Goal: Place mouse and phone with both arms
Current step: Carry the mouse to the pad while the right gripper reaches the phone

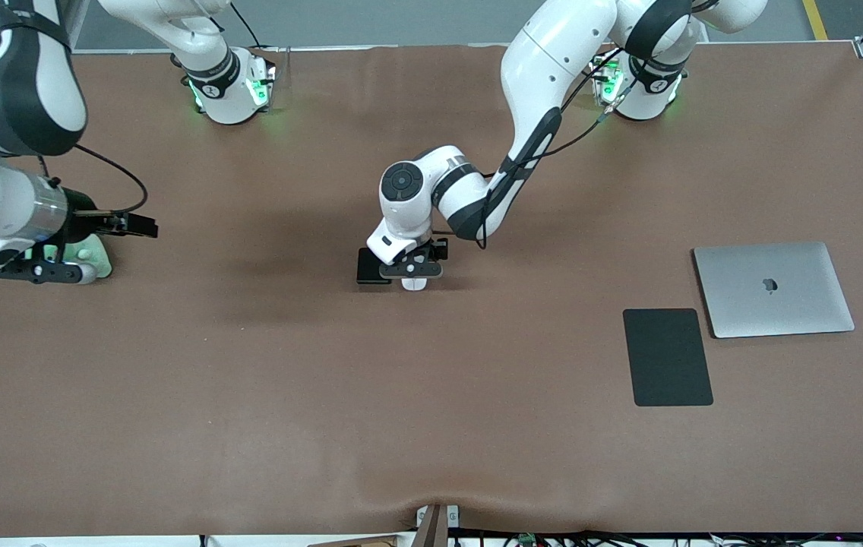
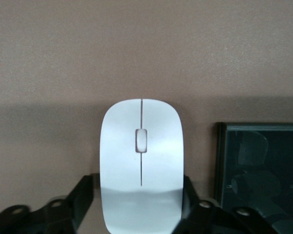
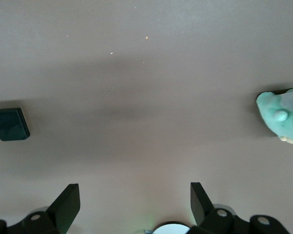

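The left gripper (image 1: 414, 275) is seen lowered at mid-table over the mouse (image 2: 141, 163), with one black finger on each long side of the white shell; in the left wrist view the pads (image 2: 84, 195) appear close to the flanks, but the gripper is judged to be still closing, not yet pinching the mouse, which seems to sit on or barely off the brown table (image 1: 249, 380). The phone (image 1: 372, 267) lies just beside the mouse, toward the right arm's end of the table, not yet grasped. The right gripper (image 3: 135, 207) is held over bare table at the right arm's end, fingers spread and empty, beside a pale green soft toy (image 1: 93, 257); that arm is moving. A black mouse pad (image 1: 667, 356) and a closed silver laptop (image 1: 773, 289) lie close together, toward the left arm's end. For the step in hand, the grip should be kept centred and the lift made straight up, so that the glossy shell is not squeezed out and the neighbouring phone is not nudged.
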{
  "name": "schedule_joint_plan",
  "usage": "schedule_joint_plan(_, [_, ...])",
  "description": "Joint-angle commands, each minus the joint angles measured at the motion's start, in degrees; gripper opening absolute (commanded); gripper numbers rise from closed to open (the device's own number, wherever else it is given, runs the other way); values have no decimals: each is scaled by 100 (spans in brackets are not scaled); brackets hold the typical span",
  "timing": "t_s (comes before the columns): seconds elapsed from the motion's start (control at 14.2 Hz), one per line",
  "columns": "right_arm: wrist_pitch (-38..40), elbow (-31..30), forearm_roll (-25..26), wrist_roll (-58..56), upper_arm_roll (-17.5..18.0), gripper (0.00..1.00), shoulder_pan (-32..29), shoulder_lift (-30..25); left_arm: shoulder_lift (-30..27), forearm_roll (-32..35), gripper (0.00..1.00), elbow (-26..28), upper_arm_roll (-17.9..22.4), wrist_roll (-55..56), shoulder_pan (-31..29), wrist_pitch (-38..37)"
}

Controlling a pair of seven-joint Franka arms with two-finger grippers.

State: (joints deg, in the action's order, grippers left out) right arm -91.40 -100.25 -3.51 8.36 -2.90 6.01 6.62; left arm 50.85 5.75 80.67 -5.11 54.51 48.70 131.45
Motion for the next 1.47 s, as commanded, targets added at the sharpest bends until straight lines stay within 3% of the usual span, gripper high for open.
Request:
schedule_joint_plan(0.0, [-202,-179,-53,446,-26,100,365,-82,48,163,12,-174,63,95,70,30])
schedule_joint_plan(0.21, [-413,-336,-53,464,-17,100,523,-64,-180,163,12,-174,54,95,35,-22])
schedule_joint_plan(0.56, [-1432,-1004,-62,1193,-17,100,1024,-56,-759,111,14,-157,-7,-10,-334,-496])
schedule_joint_plan(0.91, [-2513,-1707,-291,1220,-8,100,1376,32,-1454,-381,14,-113,-25,-923,-747,-1155])
schedule_joint_plan(1.4, [-3541,-1743,-326,2274,44,100,2176,769,-2517,-637,14,624,-16,-2566,-1994,-2219])
